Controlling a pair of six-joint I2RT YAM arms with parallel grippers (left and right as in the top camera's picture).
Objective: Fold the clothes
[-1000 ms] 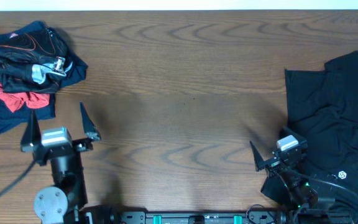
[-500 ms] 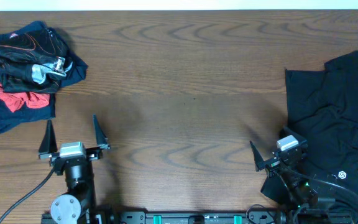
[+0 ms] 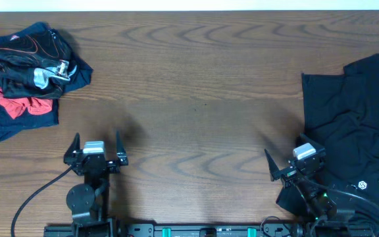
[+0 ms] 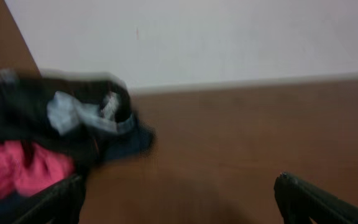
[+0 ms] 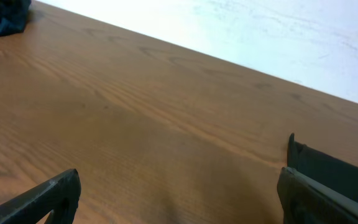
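Note:
A heap of clothes lies at the far left of the table: black pieces with thin line print, a red one and navy ones. The left wrist view shows the heap blurred, with the red piece at its left edge. A black garment lies spread and rumpled at the right edge. My left gripper stands open near the front edge, below and right of the heap, holding nothing. My right gripper is open beside the black garment's left edge, over bare wood.
The wooden table stretches bare between the heap and the black garment. A white wall runs behind the far edge. A cable trails from the left arm at the front left.
My left arm has drawn back toward the front edge and shifted right, away from the heap, its jaws staying open. The right arm has not moved.

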